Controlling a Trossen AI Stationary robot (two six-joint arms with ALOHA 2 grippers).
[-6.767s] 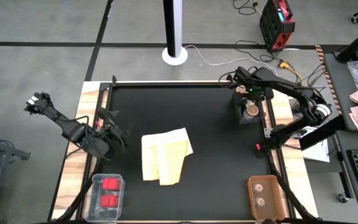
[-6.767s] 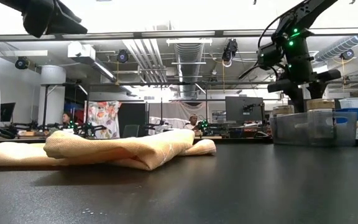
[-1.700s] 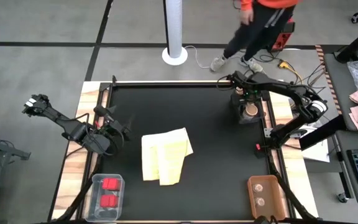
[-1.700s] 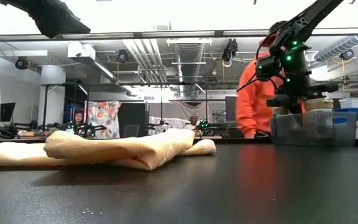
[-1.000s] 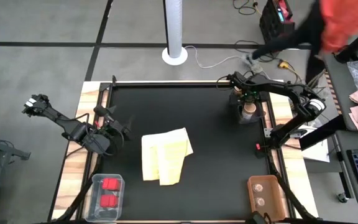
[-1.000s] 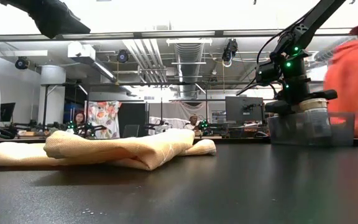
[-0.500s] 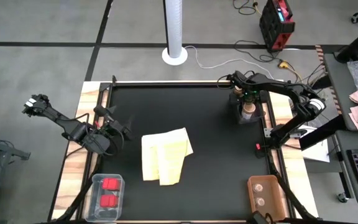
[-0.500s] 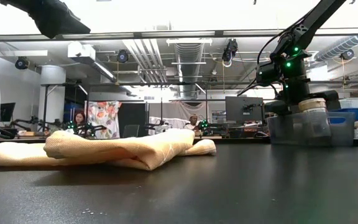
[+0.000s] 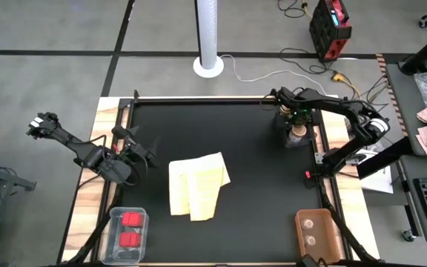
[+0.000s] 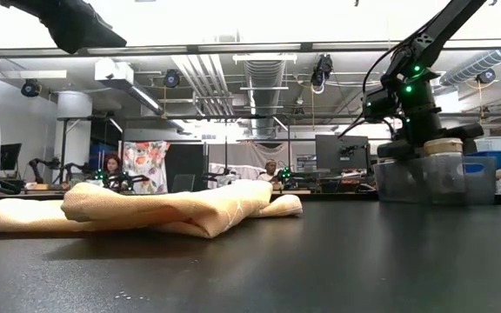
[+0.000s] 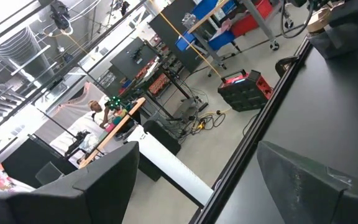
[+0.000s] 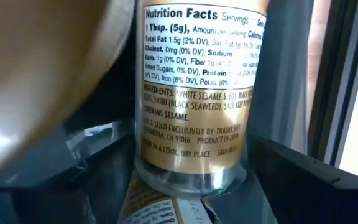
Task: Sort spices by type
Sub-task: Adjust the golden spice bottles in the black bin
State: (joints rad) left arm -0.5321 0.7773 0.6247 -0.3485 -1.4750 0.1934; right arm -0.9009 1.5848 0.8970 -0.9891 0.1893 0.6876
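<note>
A clear bin (image 9: pixel 290 136) stands at the table's far right and holds the tan-topped spice jars. One tan top (image 10: pixel 442 143) rises above the bin's rim (image 10: pixel 437 161). My right gripper (image 9: pixel 295 122) points steeply down into the bin, shut on a labelled jar (image 12: pixel 194 93), with a blurred tan top (image 12: pixel 36 68) close beside it. Two red spices (image 9: pixel 130 228) lie in a clear box at the near left. Two pale round ones (image 9: pixel 311 230) lie in a brown tray at the near right. My left gripper (image 9: pixel 141 152) (image 11: pixel 197 186) hangs open and level over the table's left side, holding nothing. My right gripper has the labelled jar's lower body (image 12: pixel 229 168) between its two fingers, one on each side, just above the jar's base. The fingers come from above, slanting down into the bin. The jar stays inside the bin, its base on another label (image 12: pixel 160 208) beneath it.
A folded yellow cloth (image 9: pixel 197 185) lies in the middle of the black mat, and it fills the left of the low view (image 10: pixel 146 209). A white pole's base (image 9: pixel 209 65) and a red-black box (image 9: pixel 328 26) stand on the floor beyond the far edge.
The tan-topped jar that shows above the bin's rim was tilted half a second ago and now stands more level. My right gripper has tipped a little over the bin without leaving it. A person in orange beyond the far right corner has gone out of view.
</note>
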